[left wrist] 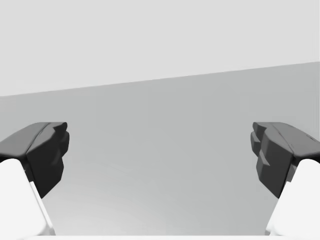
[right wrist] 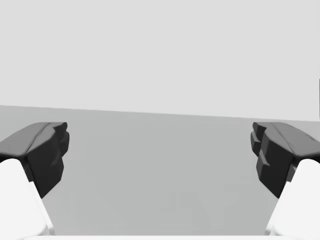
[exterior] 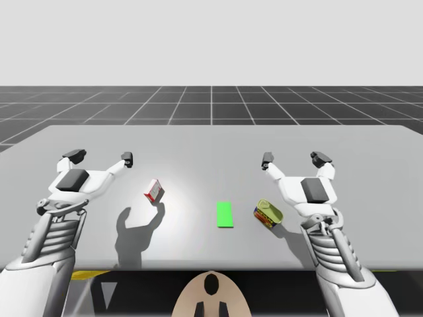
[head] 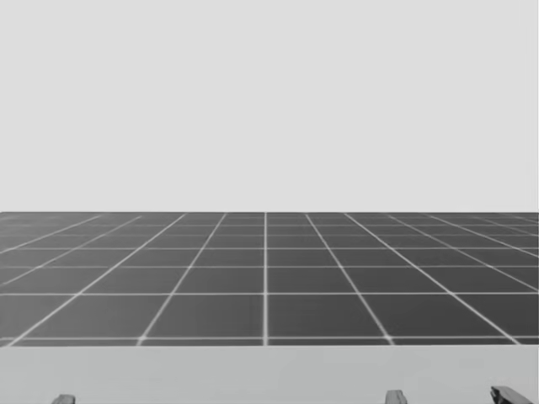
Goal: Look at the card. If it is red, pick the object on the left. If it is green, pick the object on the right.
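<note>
High view: grey table [exterior: 370,142] w/ a green card [exterior: 225,214] lying flat near the front edge, approx mid-table. A red-and-white box [exterior: 154,190] sits to the card's left, well apart from it & tilted. A can [exterior: 268,214], green/yellow w/ some red, stands upright just right of the card, not touching it. L gripper [exterior: 100,158] hovers left of & beyond the box, fingers spread wide w/ nothing btw them. R gripper [exterior: 294,159] hangs beyond the can, also spread wide & holding nothing; the can lies near the R arm's wrist, apart from the fingers. Head view: looks level over the table's far edge to a dark grid floor [head: 266,278] & pale bg; dark fingertips [head: 509,394] poke up at the bottom edge, two at right, one at left. L wrist view: both dark fingers stand far apart, bare table ahead, nothing gripped. R wrist view: fingers likewise far apart, bare table ahead, nothing in hand
</note>
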Controlling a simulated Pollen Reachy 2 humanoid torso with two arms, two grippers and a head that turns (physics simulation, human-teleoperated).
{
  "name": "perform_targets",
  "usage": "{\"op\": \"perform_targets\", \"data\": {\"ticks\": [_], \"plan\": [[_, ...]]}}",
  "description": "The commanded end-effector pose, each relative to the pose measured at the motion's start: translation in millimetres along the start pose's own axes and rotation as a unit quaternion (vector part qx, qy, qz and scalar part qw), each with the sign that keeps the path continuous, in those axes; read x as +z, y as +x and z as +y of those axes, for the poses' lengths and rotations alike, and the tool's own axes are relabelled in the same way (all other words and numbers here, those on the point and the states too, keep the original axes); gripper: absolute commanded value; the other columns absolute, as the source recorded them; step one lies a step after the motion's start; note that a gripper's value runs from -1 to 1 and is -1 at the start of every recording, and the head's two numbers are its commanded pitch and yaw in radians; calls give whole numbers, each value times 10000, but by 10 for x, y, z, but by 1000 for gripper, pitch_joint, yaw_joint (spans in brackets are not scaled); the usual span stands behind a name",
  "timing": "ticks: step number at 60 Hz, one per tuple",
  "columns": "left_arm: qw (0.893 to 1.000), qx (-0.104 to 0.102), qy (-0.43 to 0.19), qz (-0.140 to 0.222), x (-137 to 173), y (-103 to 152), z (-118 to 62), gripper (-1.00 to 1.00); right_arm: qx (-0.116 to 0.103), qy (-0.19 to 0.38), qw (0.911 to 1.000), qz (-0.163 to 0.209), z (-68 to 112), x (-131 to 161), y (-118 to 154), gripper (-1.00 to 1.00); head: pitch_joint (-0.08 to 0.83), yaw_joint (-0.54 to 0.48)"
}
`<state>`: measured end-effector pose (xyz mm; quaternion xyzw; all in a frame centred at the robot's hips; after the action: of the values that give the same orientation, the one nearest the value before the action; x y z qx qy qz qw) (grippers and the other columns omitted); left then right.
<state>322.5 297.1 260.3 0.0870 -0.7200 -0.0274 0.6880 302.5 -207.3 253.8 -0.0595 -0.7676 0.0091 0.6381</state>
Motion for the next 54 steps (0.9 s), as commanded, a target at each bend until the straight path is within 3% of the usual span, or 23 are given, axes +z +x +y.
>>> {"op": "perform_targets", "data": {"ticks": [1,12,35,54], "plan": [[10000,-30,-5,-7,1,-2,-5,-1000,-143,-20,9999,14,40,24,-7,-1000,-47,-10],[10000,-29,10,-16,6,1,-8,-1000,-234,167,9996,-4,43,42,37,-1000,47,-8],[9999,-115,-26,-33,12,9,-22,-1000,-231,150,9996,90,47,17,-4,-1000,430,-28],[9998,-178,-70,-48,23,19,-38,-1000,-258,137,9995,94,40,11,11,-1000,693,-58]]}}
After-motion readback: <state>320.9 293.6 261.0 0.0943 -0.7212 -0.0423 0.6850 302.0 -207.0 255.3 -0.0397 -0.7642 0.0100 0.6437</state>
